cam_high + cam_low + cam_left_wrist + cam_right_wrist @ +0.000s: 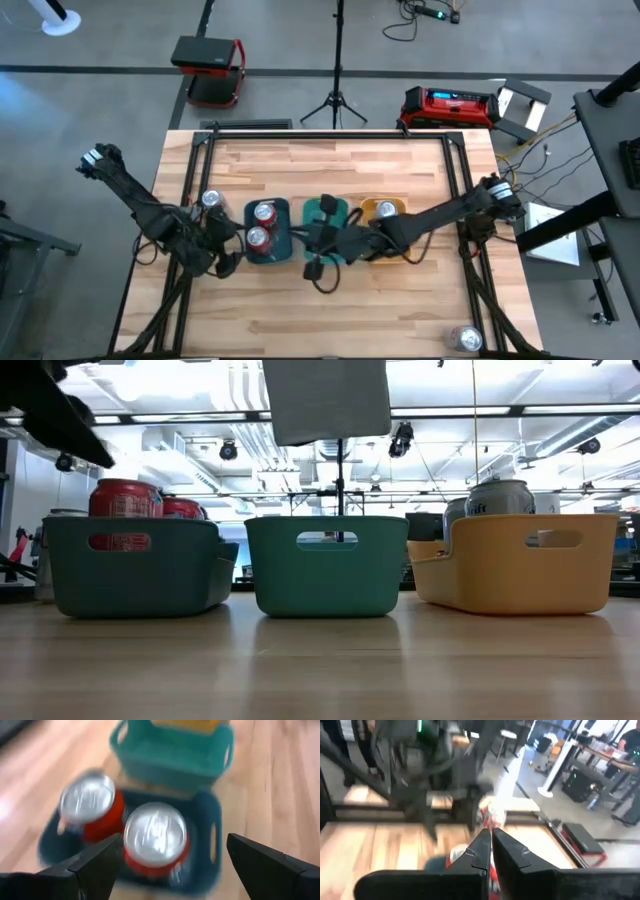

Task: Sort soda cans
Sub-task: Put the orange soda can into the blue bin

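Two red soda cans [262, 225] stand upright in the dark blue tray [283, 212], also seen as red cans [155, 837] in the left wrist view. Silver cans stand in the orange tray [366, 208]. Another silver can [211, 200] stands on the table left of the blue tray, and one more silver can [465, 338] stands near the front right corner. My left gripper [170, 855] is open above the blue tray's near left side, its fingers wide apart around nothing. My right gripper [491, 842] is shut and empty, over the teal tray [325, 212].
The three trays stand in a row at the table's middle: blue tray [135, 565], teal tray [326, 565], orange tray [520, 560]. Bare wood lies in front of and behind them. A tripod, a red case and cables stand on the floor beyond the far edge.
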`<move>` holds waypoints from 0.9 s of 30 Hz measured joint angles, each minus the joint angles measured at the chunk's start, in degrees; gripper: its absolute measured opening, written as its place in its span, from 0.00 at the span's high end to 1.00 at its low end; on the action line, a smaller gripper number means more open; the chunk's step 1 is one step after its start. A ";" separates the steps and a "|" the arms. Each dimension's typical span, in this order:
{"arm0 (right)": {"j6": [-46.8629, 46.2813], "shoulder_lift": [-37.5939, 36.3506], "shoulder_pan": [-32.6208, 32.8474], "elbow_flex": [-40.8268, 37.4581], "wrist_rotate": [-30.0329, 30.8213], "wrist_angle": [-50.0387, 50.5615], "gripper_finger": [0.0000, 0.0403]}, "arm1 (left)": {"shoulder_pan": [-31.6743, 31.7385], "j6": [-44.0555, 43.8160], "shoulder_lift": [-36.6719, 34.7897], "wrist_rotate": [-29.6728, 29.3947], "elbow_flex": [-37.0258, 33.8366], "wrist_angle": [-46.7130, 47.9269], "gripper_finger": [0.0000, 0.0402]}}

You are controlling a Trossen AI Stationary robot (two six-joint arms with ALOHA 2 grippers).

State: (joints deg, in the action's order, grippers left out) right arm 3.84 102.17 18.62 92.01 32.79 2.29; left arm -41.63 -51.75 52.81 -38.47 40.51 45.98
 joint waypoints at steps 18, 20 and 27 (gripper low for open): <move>-8.23 1.90 5.02 -5.30 4.86 1.69 0.97 | -0.18 -8.06 15.48 3.58 3.48 6.92 0.30; -8.75 1.95 5.02 -5.30 4.83 1.72 0.97 | 0.28 -7.23 16.51 3.66 3.24 5.96 0.36; -8.84 1.96 5.02 -5.30 4.73 1.72 0.97 | 2.27 -7.28 18.10 2.79 3.24 5.97 0.53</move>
State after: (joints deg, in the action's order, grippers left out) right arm -5.00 104.13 23.64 86.72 37.52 4.01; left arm -39.36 -59.02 70.91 -35.68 43.75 51.95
